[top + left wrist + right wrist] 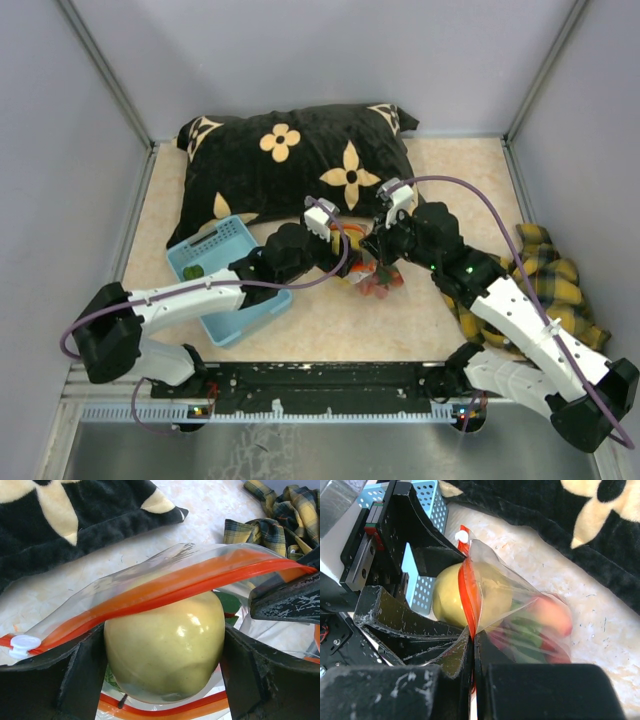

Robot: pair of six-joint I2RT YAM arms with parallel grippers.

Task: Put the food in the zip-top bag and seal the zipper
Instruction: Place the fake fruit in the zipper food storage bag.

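My left gripper [162,672] is wide open around a yellow pear-like fruit [165,640] in the open mouth of the clear zip-top bag [165,562], between the two red zipper [200,580] strips. A white slider [22,644] sits at the zipper's left end. My right gripper [473,645] is shut on the zipper [469,592] edge and holds the bag [535,610] up. Red, pink and green fruits [545,627] lie inside the bag. From above, both grippers [335,238] [385,245] meet over the bag [380,278] at the table's middle.
A light blue basket [228,285] with a green fruit [193,270] in it stands at the left, under my left arm. A black flowered pillow [290,165] lies behind. A yellow plaid cloth [545,275] lies at the right, under my right arm.
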